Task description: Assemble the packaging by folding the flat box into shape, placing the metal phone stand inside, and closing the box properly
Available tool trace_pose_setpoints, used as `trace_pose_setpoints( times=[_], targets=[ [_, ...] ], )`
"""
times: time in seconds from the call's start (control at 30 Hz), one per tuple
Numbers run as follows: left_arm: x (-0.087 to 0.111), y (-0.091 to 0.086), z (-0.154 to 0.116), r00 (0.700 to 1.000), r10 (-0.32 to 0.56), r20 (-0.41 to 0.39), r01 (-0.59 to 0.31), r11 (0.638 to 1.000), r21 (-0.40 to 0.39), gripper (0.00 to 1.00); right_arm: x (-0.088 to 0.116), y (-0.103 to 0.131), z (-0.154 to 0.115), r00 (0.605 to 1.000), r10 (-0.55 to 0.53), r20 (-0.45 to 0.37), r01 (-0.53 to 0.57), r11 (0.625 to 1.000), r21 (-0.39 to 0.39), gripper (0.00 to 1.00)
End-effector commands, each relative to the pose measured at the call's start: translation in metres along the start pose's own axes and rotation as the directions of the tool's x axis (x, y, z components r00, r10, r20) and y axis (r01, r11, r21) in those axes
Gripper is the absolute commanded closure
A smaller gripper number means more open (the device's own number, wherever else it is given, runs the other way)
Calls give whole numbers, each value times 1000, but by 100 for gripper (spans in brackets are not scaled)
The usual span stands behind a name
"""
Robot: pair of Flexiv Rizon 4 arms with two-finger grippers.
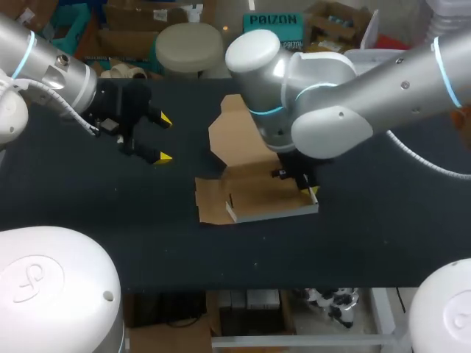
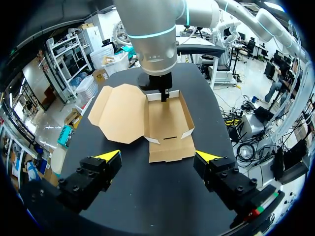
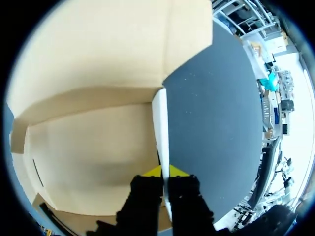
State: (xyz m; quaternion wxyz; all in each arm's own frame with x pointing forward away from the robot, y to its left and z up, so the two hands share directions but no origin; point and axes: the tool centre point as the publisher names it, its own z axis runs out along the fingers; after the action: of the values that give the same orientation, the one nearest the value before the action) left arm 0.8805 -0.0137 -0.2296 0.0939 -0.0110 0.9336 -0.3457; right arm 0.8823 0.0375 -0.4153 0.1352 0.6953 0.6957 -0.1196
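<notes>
One thin box wall at 3 o'clock is pinched in our right gripper and could rip if we tug, while our left gripper hangs open.

Matt brown cardboard box, white-faced wall

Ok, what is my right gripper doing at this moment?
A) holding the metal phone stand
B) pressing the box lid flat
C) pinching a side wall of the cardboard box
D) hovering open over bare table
C: in the right wrist view the right gripper has its yellow tips closed from both sides on the upright side wall of the cardboard box.
</notes>
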Motion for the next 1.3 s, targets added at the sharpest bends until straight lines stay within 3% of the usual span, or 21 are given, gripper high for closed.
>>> trace_pose_setpoints(
  times=[0.03, 0.13, 0.63, 0.9, 1.3],
  targets=[
    [-1, -1, -1, 1000, -1, -5, 1, 1000, -5, 0, -5, -8, -1, 988, -27, -151, 21, 999, -41, 100],
    [-1, -1, -1, 1000, -1, -5, 1, 1000, -5, 0, -2, -9, -3, 973, -49, -224, 41, 998, -42, 100],
    [-1, -1, -1, 1000, -1, -5, 1, 1000, -5, 0, 11, -13, -7, 918, -101, -384, 104, 995, -14, 100],
    [-1, -1, -1, 1000, -1, -5, 1, 1000, -5, 0, 14, -13, -8, 919, -101, -381, 106, 994, -8, 100],
    [-1, -1, -1, 1000, -1, -5, 1, 1000, -5, 0, 12, -17, -10, 946, -86, -312, 98, 995, 20, 100]
  ],
)
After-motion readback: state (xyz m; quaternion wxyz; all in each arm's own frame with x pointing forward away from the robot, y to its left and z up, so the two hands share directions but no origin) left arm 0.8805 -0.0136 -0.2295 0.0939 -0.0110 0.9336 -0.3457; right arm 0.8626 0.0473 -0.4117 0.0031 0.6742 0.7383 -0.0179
